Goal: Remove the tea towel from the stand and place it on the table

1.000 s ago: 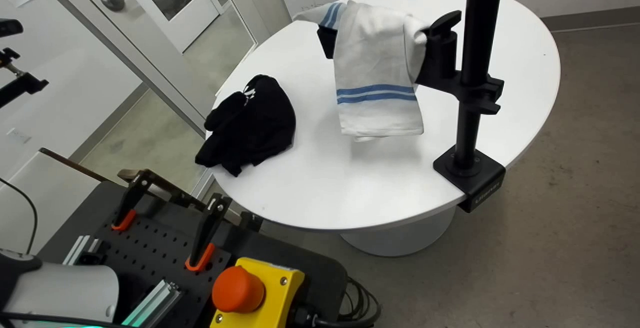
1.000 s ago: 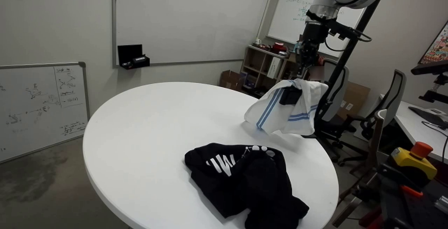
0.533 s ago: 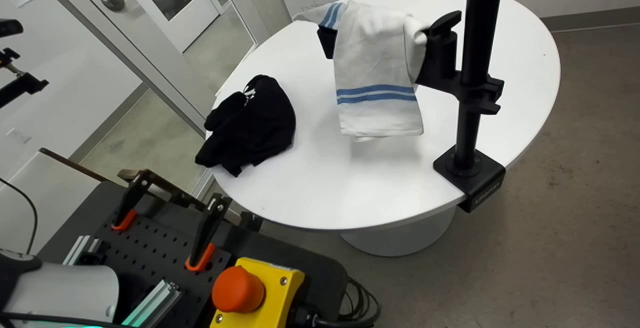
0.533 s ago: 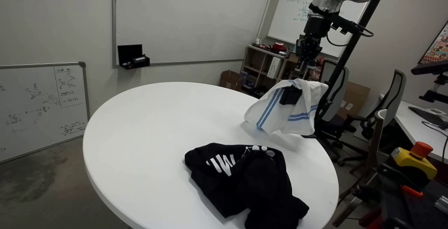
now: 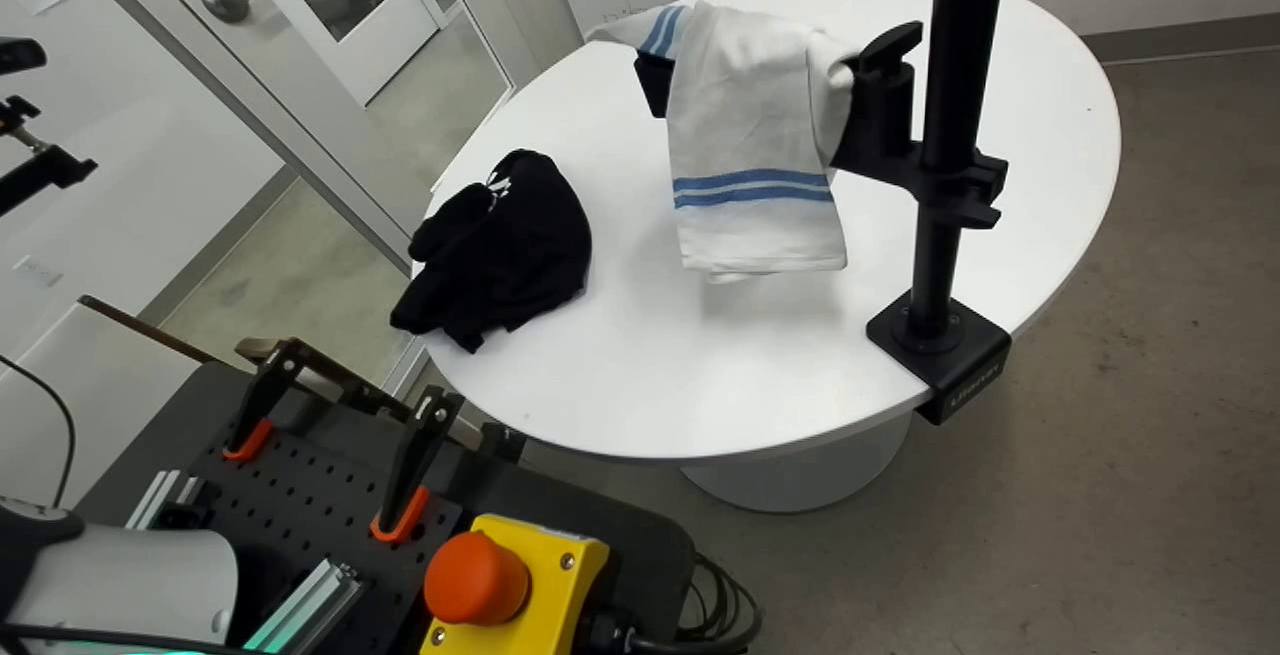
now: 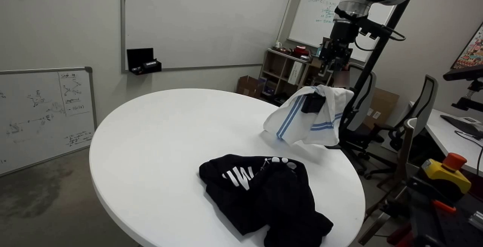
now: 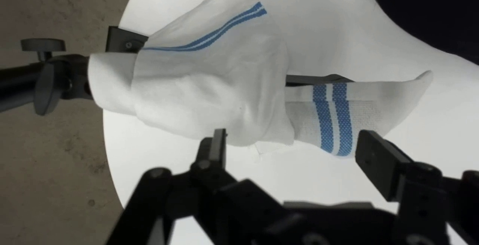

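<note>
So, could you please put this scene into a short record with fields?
target: towel, white, blue-striped
target place: draped over the arm of the black stand
destination: white table, the stand fixed at its edge
jaws: open, above the towel, holding nothing
also on table: crumpled black garment, apart from the towel
off table: orange-red button on a yellow box
task status: towel not yet off the stand

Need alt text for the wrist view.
Open gripper at the bottom of the frame, over a white, blue-striped tea towel draped on a black stand above the white table. Black cloth fills the upper right corner.
</note>
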Controlling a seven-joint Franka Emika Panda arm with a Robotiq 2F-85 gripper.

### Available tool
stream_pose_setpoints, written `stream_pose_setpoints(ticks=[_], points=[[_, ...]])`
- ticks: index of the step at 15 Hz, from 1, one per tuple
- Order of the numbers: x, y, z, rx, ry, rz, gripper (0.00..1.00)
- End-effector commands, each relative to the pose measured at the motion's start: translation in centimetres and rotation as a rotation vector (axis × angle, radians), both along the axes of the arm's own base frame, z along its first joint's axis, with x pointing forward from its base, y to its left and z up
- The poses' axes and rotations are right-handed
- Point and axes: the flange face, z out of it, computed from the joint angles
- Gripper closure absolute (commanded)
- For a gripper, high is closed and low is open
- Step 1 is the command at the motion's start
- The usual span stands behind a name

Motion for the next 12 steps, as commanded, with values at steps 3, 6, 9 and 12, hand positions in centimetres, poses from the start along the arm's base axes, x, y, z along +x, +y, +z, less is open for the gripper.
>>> stream_pose_setpoints(ticks=[3, 6, 9, 12], points=[[-0.9, -0.3, -2.2, -0.019, 0.036, -0.011, 0.0], [-0.9, -0.2, -3.6, -0.016, 0.055, -0.025, 0.15], [-0.9, -0.3, -4.9, -0.018, 0.07, -0.041, 0.42], [-1.0, -0.6, -5.3, -0.021, 0.08, -0.057, 0.66]])
